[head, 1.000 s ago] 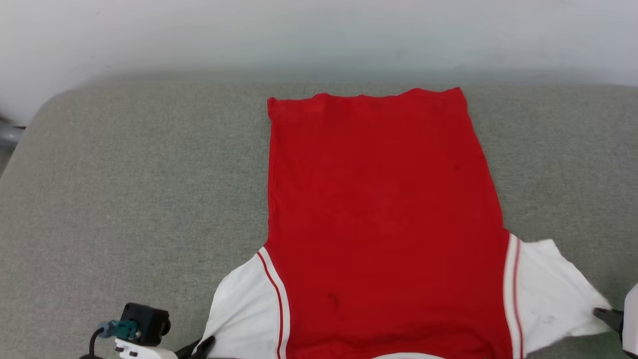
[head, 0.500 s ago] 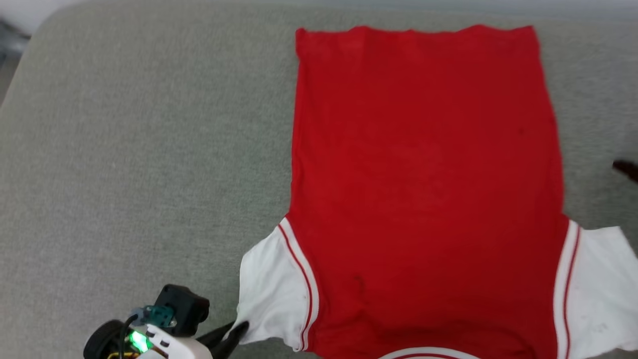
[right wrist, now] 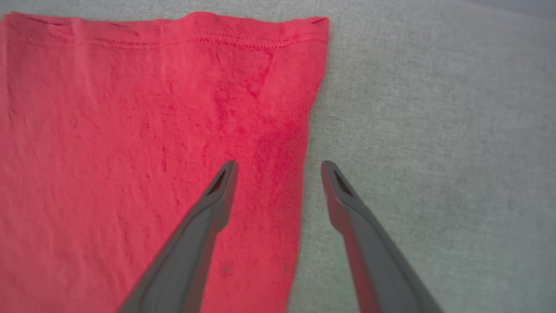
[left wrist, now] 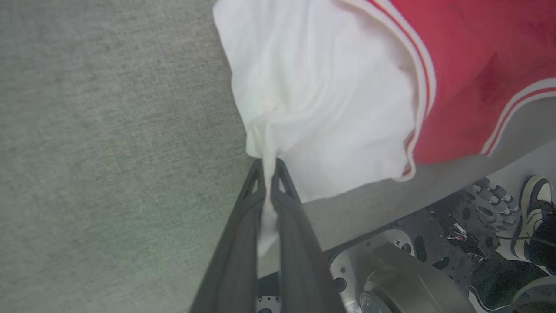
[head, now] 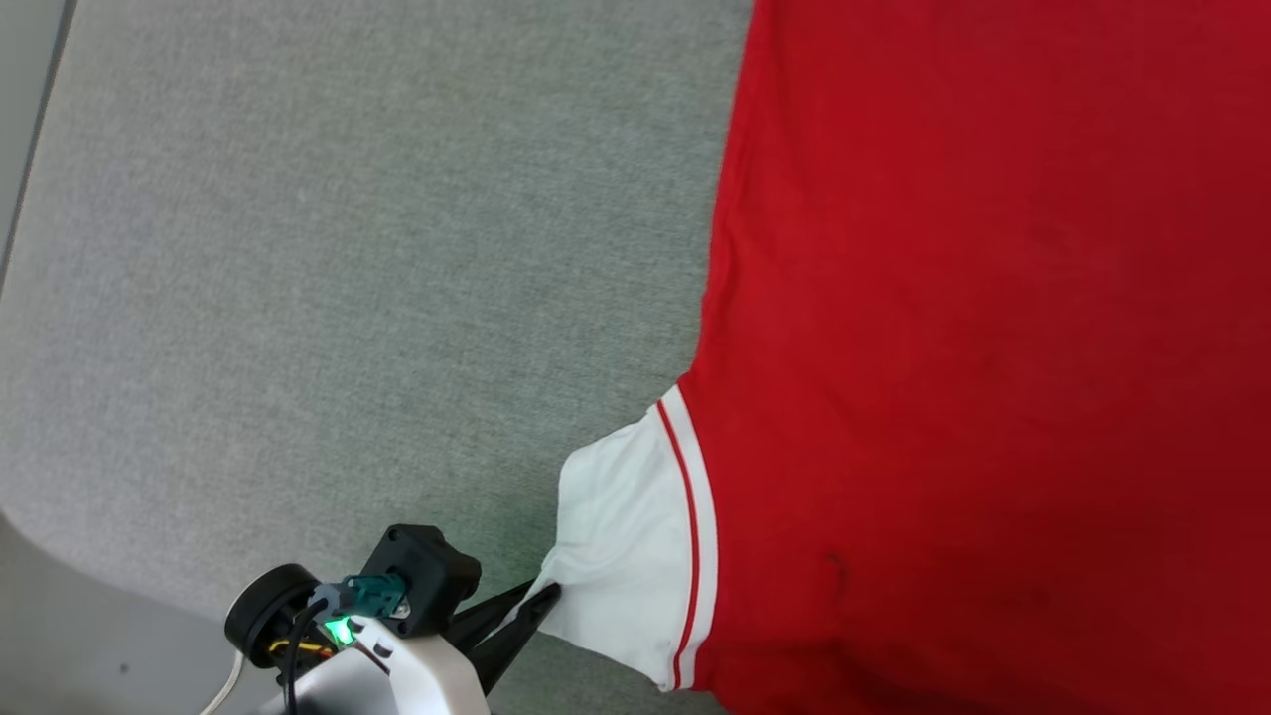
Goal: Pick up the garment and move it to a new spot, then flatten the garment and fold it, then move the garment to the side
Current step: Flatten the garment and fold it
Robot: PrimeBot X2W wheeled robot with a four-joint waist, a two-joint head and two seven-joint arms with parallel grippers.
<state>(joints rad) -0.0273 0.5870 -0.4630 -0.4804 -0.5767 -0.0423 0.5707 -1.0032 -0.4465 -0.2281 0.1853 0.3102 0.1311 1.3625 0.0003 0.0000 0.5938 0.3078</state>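
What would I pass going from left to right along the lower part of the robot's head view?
Grey fabric surface → left gripper, pinching the sleeve's corner → garment's white sleeve → red-and-white striped trim → garment's red body.

Left of the shirt (head: 993,298) the grey bench (head: 298,248) lies bare out to its far-left edge, giving wide room to pass or set down. The shirt lies flat and low across the right part. Its white sleeve (head: 626,536) juts left near the bench's near edge, and the left gripper (head: 544,596), fingers pinched on the sleeve tip, takes up that corner. In the right wrist view, open bench runs beside the shirt's side edge and past its hem. The right gripper (right wrist: 279,165) hangs there with fingers spread, one over red cloth, one over bench. Below the near edge, the robot's base (left wrist: 391,282) and a person's shoe (left wrist: 532,204) crowd the space.
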